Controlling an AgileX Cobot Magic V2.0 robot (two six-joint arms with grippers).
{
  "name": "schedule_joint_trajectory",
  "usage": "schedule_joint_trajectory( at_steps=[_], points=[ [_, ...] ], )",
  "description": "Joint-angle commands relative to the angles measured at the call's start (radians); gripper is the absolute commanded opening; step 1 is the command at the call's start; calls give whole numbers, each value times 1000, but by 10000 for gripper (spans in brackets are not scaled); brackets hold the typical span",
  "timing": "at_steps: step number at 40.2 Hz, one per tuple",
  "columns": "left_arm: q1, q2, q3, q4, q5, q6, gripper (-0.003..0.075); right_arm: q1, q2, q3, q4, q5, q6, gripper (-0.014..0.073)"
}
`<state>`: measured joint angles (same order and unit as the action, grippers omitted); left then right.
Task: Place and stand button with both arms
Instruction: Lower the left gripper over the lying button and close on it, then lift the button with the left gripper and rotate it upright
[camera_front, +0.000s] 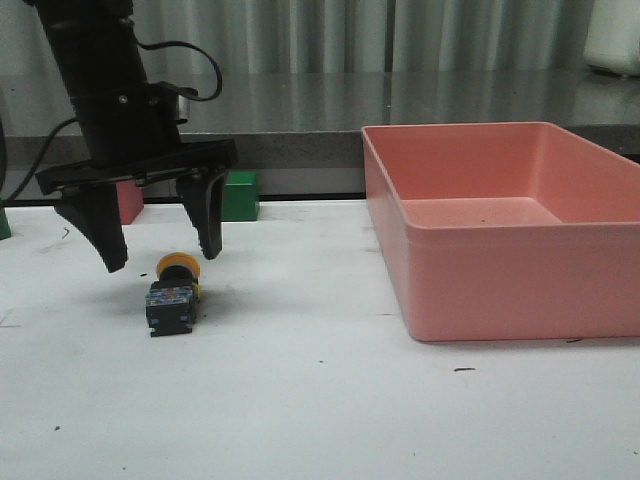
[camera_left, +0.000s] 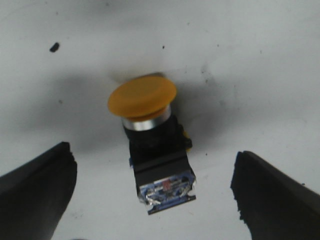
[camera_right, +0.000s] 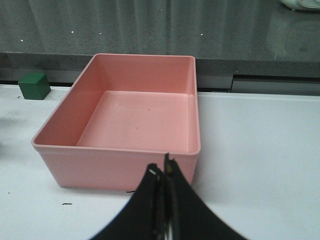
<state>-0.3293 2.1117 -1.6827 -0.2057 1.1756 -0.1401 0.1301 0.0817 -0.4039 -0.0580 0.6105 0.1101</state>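
On the worktop, left side: the button (camera_front: 174, 292) lies on its side on the white worktop (camera_front: 320, 400), well apart from the pink bin (camera_front: 510, 240).
Button attitude: you see it toppled, not standing. The yellow cap (camera_left: 142, 97) points away from the robot and the blocky black base with its contact end (camera_left: 167, 189) points toward the robot, so the long axis runs roughly front to back.
Left pincer: the left pincer (camera_front: 158, 248) hangs just above the button with its jaws spread wide and nothing held. The left wrist view shows one finger (camera_left: 35, 195) on each side of the base, both clear of it.
Key relation: the button sits directly below the gap and roughly centred in it. Its long axis lies across the closing line, so, in my judgement, the jaws would meet the flat sides of the base if you lower straight down.
Right pincer: the right pincer (camera_right: 165, 200) is closed with its fingers pressed together and empty. It looks over the bin, and it does not appear in the front view.
Nearer arm: the left, plainly; the right is well apart from the button.
Other items: a green cube (camera_front: 238, 195) and a red cube (camera_front: 129, 203) stand at the back edge, behind the left arm.
Task standing: judged early; the button is not yet gripped or stood up.
Risk: a narrow base may tip again on release.
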Motion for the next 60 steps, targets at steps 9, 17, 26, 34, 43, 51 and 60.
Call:
schedule_joint_trajectory(
  at_steps=[9,17,26,34,43,51,60],
  points=[
    [-7,36,-102,-13,14,-15,510,-5,13,-25,-16,-87,-9,-69],
    [-7,41,-109,-4,-4,-15,493,-5,13,-25,-16,-87,-9,-69],
    [-7,41,-109,37,-21,-15,493,-5,13,-25,-16,-87,-9,-69],
    [-7,53,-109,37,-44,-15,493,-5,13,-25,-16,-87,-9,-69],
    [-7,68,-115,37,-18,-15,491,-5,13,-25,-16,-87,-9,-69],
    [-7,70,-117,37,-18,-15,340,-5,13,-25,-16,-87,-9,-69],
    [-7,70,-122,37,-20,-7,143,-5,13,-25,-16,-87,-9,-69]
  ],
)
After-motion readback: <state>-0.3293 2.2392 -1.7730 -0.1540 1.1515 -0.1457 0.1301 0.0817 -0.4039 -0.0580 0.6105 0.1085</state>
